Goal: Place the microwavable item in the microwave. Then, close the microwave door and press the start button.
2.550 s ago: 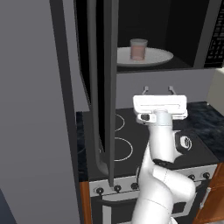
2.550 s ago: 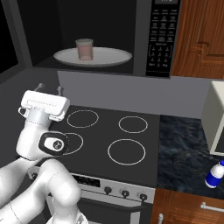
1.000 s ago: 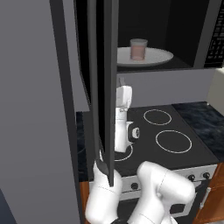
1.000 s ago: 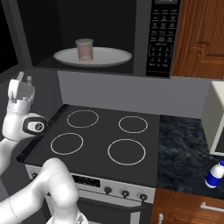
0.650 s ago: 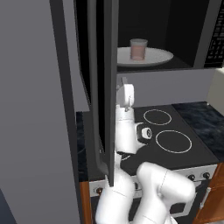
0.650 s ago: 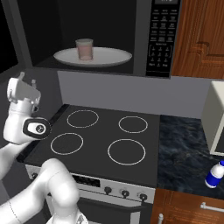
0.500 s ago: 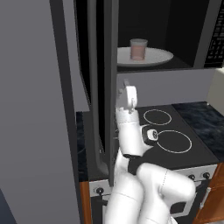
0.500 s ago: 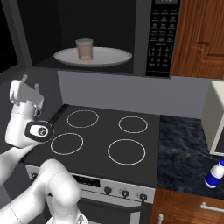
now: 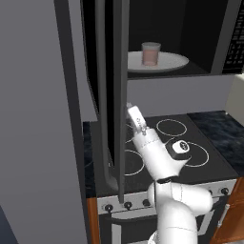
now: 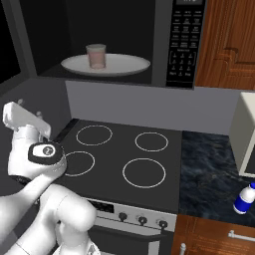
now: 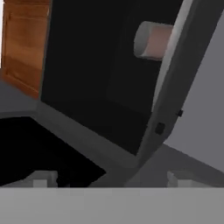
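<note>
The glass tumbler (image 9: pixel 150 53) already stands upright near the middle of the white turntable plate (image 10: pixel 129 64) inside the microwave (image 10: pixel 164 45), so the placing step looks done and what remains, by my reading, is the door and the start button. That would explain why the gripper (image 9: pixel 134 113) sits low over the front left corner of the stovetop (image 10: pixel 124 149), tilted up and just beside the inner face of the microwave door (image 9: pixel 112 86), which stands swung wide open: the hand seems set to get behind the panel and push it shut. In the hand view the two finger tips (image 11: pixel 41 179) rise well apart with nothing between them, so the jaws are spread and empty. The tumbler is small, clear and straight-sided, filled most of the way with pinkish-brown contents. The keypad panel (image 10: pixel 183 42) with white lettering runs down the microwave's right edge, untouched for now.
</note>
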Motion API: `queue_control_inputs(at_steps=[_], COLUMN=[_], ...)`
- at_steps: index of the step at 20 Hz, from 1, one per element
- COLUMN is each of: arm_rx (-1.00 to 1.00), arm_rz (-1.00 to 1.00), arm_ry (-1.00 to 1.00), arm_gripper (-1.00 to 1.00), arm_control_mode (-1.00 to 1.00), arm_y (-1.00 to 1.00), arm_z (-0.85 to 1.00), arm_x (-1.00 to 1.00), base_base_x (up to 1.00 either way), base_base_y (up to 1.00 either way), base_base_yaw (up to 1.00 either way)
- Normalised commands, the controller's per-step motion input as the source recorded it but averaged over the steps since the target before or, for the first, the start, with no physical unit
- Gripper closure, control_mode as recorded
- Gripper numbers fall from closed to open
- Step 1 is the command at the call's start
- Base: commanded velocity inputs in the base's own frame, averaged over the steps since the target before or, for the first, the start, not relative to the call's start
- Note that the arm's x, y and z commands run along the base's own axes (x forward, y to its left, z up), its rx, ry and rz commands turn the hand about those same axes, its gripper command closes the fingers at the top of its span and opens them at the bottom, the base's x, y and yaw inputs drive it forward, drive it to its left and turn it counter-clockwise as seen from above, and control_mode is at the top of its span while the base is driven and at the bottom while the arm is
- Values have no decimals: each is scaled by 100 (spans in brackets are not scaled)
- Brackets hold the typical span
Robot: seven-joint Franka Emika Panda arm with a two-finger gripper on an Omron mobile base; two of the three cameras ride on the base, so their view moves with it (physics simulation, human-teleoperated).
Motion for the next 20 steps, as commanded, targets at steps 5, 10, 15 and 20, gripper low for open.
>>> queue_control_inputs(at_steps=[5,10,15,20], arm_rx=[-58,-41,-11,0], arm_rz=[-21,-14,14,7], arm_ry=[0,0,-1,-18], arm_gripper=[-100,-100,-100,-100], arm_control_mode=[-100,-100,-100,-100], arm_y=[100,100,97,74], arm_z=[-100,-93,-36,-57], arm_x=[-73,-53,-55,-41], base_base_x=[0,0,0,0], base_base_y=[0,0,0,0], base_base_yaw=[0,0,0,0])
